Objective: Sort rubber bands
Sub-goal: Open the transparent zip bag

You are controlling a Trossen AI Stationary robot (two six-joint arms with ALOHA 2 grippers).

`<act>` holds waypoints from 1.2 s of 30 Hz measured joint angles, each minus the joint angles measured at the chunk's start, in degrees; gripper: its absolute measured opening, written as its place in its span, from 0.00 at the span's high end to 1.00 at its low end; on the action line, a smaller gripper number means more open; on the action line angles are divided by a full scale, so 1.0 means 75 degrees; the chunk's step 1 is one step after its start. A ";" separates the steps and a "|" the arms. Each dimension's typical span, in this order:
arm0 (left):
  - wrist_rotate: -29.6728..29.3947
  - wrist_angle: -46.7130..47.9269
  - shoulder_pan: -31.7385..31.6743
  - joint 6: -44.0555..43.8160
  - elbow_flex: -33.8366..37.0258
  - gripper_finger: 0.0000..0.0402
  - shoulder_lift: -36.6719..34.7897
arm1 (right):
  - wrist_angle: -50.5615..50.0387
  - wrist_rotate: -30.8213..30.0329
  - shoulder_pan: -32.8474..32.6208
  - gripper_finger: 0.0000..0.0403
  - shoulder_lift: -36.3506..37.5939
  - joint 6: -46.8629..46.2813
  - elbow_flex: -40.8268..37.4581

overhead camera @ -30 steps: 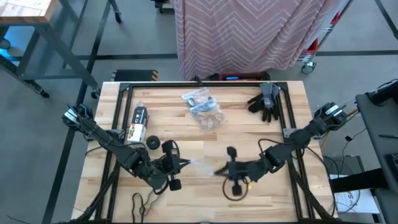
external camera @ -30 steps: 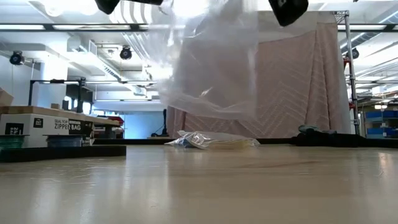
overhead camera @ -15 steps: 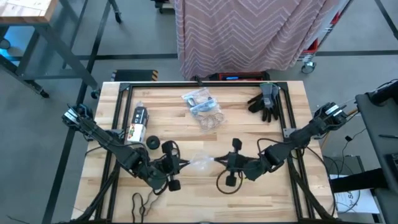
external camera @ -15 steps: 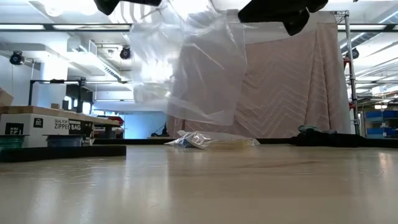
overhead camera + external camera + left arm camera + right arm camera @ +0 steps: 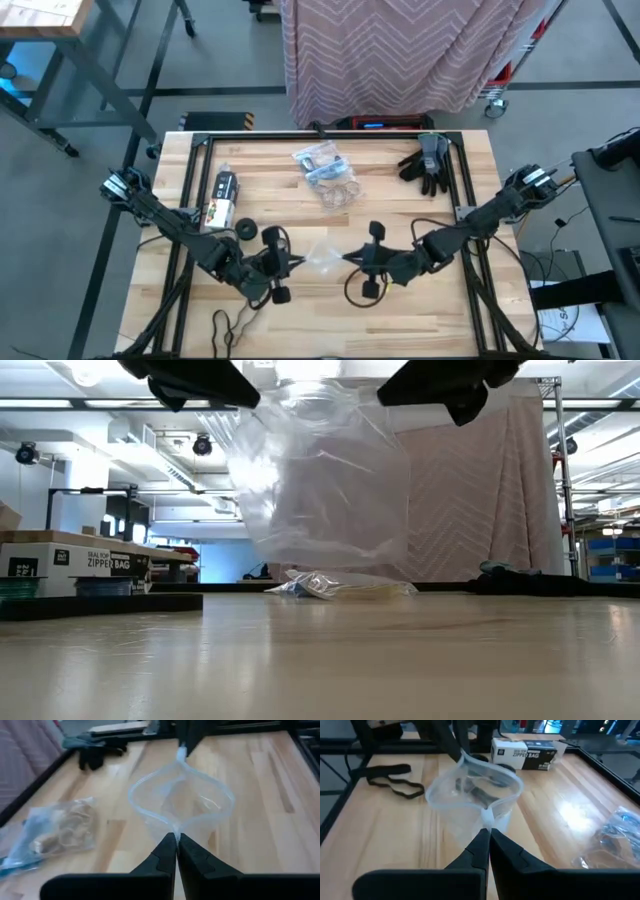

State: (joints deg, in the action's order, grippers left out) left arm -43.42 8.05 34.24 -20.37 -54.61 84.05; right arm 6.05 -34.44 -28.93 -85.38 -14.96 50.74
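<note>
Slippage is the big worry here imo: both arms are pinching one thin clear zip bag by opposite points of its rim, left gripper clamped tight on one side and right gripper clamped tight on the other, holding the mouth open in mid-air above the table. That film is slick and crinkly, so if either arm pulls a bit too far apart the rim could pop out of a pinch, and then the mouth flops closed. Also both grippers are busy, so nothing's free to actually load it. As for contents, the held bag looks empty as far as I can tell. Another bag lies near the far edge with blue and tan rubber bands in it. Black bands lie on the wood near the table's near edge, and a zipper-bag box sits on the left side.
</note>
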 joint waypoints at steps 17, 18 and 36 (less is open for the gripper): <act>0.1121 0.2138 0.0029 0.0525 -0.0785 0.75 -0.1212 | -0.0561 0.0650 0.0024 1.00 0.0000 0.1279 0.0003; 0.1122 0.2095 0.0029 0.0569 -0.0840 0.73 -0.1291 | -0.0547 0.0648 0.0029 1.00 0.0000 0.1285 0.0003; 0.3115 0.0314 -0.1172 0.0788 -0.1341 0.98 0.0044 | -0.0546 0.0647 0.0029 1.00 0.0000 0.1402 0.0003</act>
State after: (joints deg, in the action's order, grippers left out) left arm -20.06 10.40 25.45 -14.46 -64.67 84.38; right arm 1.95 -29.58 -28.71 -85.38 -4.45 50.76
